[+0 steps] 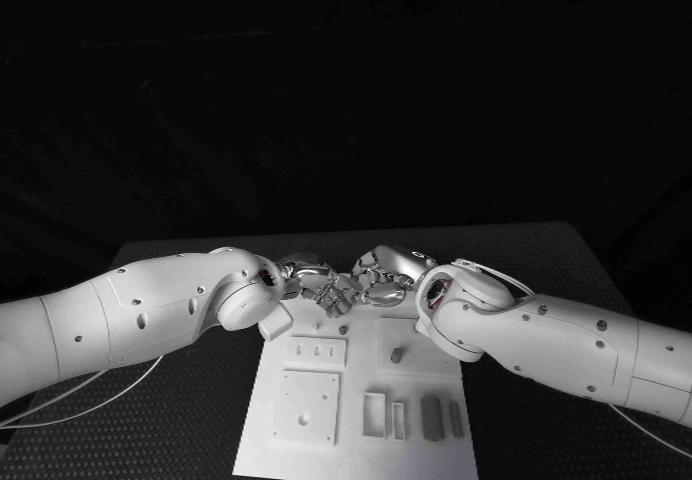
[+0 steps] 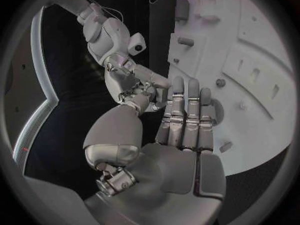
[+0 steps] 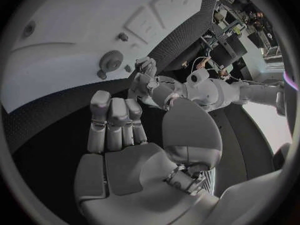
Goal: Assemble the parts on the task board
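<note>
A: Where do we see the task board [image 1: 361, 440]?
B: On the black table [image 1: 188, 440], in the middle, with grey parts [image 1: 431, 412] in its recesses at the near end.
A: And the hands?
B: Both meet at the board's far edge. Our left hand [image 1: 320, 291] and right hand [image 1: 379, 285] have fingers straight, side by side, gripping nothing.

Setting: a robotics lab or test cell, as far as we can judge. We base this on a black textured counter [image 1: 562, 262] ringed by darkness, carrying a white task board [image 1: 361, 440] with moulded recesses and pegs. Past the counter edge, in the right wrist view, we note cluttered equipment racks [image 3: 234, 32] with cabling; what they hold is too small to tell.
</note>
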`<control>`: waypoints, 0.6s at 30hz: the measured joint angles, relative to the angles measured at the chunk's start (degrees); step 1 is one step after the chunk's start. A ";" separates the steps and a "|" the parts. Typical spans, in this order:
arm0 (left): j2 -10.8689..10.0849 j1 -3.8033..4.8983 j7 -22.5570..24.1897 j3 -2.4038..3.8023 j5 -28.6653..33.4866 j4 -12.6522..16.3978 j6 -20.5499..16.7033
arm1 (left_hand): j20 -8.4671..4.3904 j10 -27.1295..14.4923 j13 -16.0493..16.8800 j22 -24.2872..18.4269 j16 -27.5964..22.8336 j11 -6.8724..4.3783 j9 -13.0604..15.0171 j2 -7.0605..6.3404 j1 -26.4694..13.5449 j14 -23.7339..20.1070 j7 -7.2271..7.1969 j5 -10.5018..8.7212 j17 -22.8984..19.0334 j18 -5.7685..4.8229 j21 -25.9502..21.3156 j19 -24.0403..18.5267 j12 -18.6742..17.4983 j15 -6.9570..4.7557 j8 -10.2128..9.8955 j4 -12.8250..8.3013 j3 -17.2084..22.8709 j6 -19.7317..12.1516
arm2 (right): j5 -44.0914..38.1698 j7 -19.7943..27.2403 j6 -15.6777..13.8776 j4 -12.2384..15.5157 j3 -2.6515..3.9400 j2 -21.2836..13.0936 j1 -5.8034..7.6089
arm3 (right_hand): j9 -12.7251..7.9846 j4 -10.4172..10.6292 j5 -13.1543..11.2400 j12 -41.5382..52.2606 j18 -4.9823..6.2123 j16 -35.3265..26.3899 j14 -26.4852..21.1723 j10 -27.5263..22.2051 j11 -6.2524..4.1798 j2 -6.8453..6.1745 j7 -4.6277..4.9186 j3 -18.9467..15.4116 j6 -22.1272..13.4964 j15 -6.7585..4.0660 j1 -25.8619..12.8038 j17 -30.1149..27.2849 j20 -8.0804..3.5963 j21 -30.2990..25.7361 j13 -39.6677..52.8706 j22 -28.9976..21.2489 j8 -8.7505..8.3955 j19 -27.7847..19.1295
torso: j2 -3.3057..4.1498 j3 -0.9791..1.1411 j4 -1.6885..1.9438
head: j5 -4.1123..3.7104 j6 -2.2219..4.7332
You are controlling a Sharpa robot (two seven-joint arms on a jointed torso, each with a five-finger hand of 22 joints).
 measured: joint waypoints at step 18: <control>-0.19 0.02 -0.06 0.02 -0.88 0.02 0.40 | -0.21 1.44 1.17 -0.02 0.67 -0.59 -0.17 4.56 0.49 0.74 -0.48 -0.20 0.41 0.00 0.00 -0.21 0.43 -0.74 0.08 -3.36 3.22 1.92 | 0.17 0.33 0.94 -0.56 -0.04 0.23 0.00 | 0.39 0.15 -0.22 0.00 0.02 0.00 0.09 0.00 0.00 -0.14 -0.14 0.14 0.16 0.09 -0.14 0.00 0.09 0.00 0.00 0.00 -0.22 0.08 | -0.03 0.01 0.02 | -0.17 0.14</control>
